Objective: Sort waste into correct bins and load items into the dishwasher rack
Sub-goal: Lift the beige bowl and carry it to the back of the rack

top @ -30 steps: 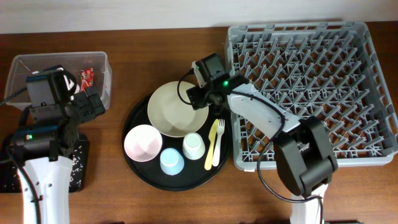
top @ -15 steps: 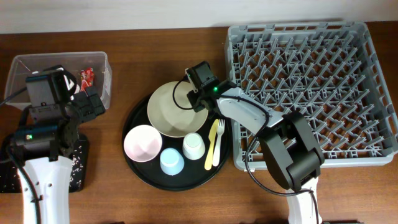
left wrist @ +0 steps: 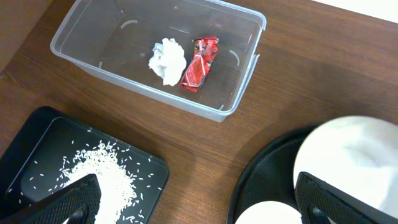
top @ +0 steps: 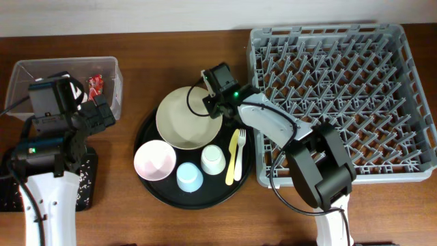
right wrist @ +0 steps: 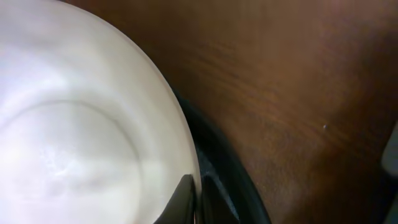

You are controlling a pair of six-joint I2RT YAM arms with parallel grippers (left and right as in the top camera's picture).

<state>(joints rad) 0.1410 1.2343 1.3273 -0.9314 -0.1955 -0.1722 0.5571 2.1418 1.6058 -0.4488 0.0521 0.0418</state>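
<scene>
My right gripper [top: 214, 104] is shut on the right rim of the cream plate [top: 184, 119], its fingertips [right wrist: 186, 198] pinching the edge [right wrist: 93, 124]. The plate lies on the round black tray [top: 145, 128] with the pink bowl [top: 154, 160], light blue cup [top: 188, 178], white cup [top: 213, 160], yellow spoon [top: 232, 160] and cream fork [top: 240, 156]. My left gripper [left wrist: 202, 205] hangs open and holds nothing, over the bins. The clear tub [left wrist: 81, 56] holds the tissue [left wrist: 166, 60] and red wrapper [left wrist: 199, 62]. Rice [left wrist: 102, 180] lies in the black rectangular tray [left wrist: 37, 137].
The grey dishwasher rack [top: 341, 102] fills the right side of the table, its left wall close to the round tray and to my right arm. Bare wooden table shows between the tub and the round tray.
My right gripper has closed on the plate's rim after reaching left over it. The plate has shifted slightly left, nudging the pink bowl. The left arm has not moved.
</scene>
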